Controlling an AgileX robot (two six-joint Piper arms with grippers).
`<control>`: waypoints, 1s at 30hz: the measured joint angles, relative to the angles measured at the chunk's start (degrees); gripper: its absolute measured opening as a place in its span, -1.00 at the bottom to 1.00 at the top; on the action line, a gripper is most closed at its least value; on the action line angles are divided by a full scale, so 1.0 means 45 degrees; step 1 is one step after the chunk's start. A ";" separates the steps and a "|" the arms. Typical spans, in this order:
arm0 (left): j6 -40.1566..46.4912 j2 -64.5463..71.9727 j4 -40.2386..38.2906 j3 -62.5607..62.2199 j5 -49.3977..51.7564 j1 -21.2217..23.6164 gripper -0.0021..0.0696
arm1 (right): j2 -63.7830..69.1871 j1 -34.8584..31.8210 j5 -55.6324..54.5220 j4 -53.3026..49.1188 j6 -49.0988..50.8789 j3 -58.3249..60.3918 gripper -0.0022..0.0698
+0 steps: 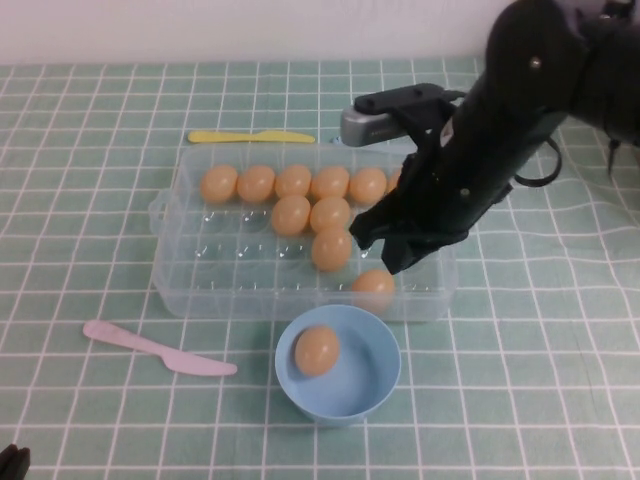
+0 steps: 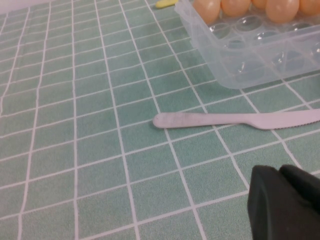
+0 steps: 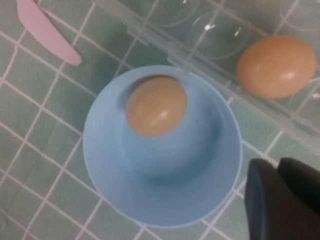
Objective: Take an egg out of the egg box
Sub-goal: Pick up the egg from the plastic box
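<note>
Left gripper (image 1: 12,462) closed, empty, near-left; one egg (image 1: 316,350) in bowl (image 1: 386,385), ten in egg box (image 1: 205,275) beneath closed right gripper (image 1: 400,250).

A table covered by a green checked cloth (image 1: 90,420) is seen. The egg box (image 1: 215,275) is set on it. A yellow knife (image 1: 250,137) is laid just behind the box, a pink knife (image 1: 155,348) before its left corner, and a light-blue bowl (image 1: 338,400) just before its right half.

My right gripper (image 1: 400,245) is matte black, on a bulky black arm with a grey camera block and a cable loop. My left gripper (image 2: 285,202) is black too.
</note>
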 joint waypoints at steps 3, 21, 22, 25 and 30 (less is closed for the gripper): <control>0.0000 0.0000 0.0000 0.0000 0.0000 0.0000 -0.96 | 0.1062 0.0060 0.0563 -0.0105 0.0000 -0.1132 -0.78; 0.0000 0.0000 0.0000 0.0000 0.0000 0.0000 -0.96 | 0.4689 0.0060 0.0892 -0.1354 0.2910 -0.4326 0.44; 0.0000 0.0000 0.0000 0.0000 0.0000 0.0000 -0.96 | 0.4828 0.0060 0.0892 -0.1445 0.2942 -0.4391 0.45; 0.0000 0.0000 0.0000 0.0000 0.0000 0.0000 -0.96 | 0.5124 0.0060 0.0915 -0.1534 0.3083 -0.4530 0.45; 0.0000 0.0000 0.0000 0.0000 0.0000 0.0000 -0.96 | 0.5251 0.0060 0.0915 -0.1551 0.3288 -0.4583 0.45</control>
